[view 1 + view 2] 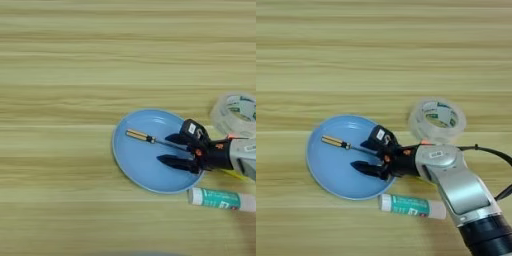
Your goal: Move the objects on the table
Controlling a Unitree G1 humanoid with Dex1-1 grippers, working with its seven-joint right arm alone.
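Sitting on the wooden table [60, 60], left of centre: a blue plate [323, 167] with the little screwdriver [336, 143] lying in it, tan handle pointing left. Reaching over the plate's right side: the gripper [365, 155], fingers spread apart around the screwdriver's tip end, gripping nothing. Lying just below the plate's edge: the glue stick [411, 205]. Resting further right, above the arm: a clear tape roll [437, 120].

Table [75, 60]: light wood grain, pale yellowish-brown streaks. Plate [135, 165]: plain light blue. Screwdriver [137, 135]: tan handle, thin grey shaft. Glue stick [411, 205]: white body, green label. Tape roll [437, 120]: clear, greenish print inside. Gripper [363, 154]: black fingers, orange spots; forearm [461, 190] silver.
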